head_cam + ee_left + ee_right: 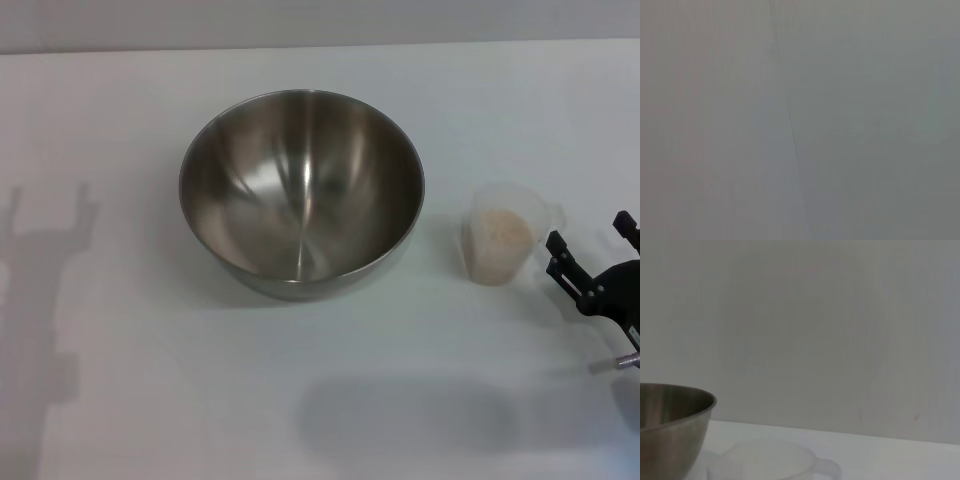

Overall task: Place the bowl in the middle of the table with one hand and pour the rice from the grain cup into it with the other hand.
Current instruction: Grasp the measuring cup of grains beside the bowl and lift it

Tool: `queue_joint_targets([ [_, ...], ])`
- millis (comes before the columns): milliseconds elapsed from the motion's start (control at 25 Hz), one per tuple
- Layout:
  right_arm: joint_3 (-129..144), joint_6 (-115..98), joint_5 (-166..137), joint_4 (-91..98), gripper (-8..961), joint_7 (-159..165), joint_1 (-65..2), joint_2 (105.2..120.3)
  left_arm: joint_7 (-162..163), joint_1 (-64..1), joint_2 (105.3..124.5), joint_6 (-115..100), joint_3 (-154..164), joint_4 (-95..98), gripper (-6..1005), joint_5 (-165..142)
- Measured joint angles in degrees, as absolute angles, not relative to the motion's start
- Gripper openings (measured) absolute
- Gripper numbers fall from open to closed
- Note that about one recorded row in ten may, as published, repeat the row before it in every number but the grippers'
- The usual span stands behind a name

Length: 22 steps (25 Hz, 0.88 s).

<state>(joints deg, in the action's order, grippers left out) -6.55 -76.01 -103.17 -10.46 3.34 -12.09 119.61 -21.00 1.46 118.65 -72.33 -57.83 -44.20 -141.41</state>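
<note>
The right gripper point(592, 258) sat low at the table's point(150, 400) right edge with its fingers spread, just beside the cup point(500, 240) but apart from it. The cup stood upright, holding rice point(497, 232). The bowl point(300, 190) stood empty mid-table, left of the cup.

A plain grey wall point(320, 22) was seen far beyond the right gripper point(589, 232). A tall arm-shaped shadow point(40, 300) was cast well to that gripper's left. A soft oval shadow point(410, 415) was cast nearer, to its left and toward the robot. In the left wrist view only a grey surface point(865, 125) crossed by a thin dark line point(791, 130) was shown; what it was could not be told.
</note>
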Motion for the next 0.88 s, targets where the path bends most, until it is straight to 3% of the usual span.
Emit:
queue_joint_targets([
  [880,-7.0,-73.8,-102.9,-10.2,801,3.3,-14.1,119.53,-19.6,1.7,118.65,-72.3,-57.6,-43.2,825,-141.4],
])
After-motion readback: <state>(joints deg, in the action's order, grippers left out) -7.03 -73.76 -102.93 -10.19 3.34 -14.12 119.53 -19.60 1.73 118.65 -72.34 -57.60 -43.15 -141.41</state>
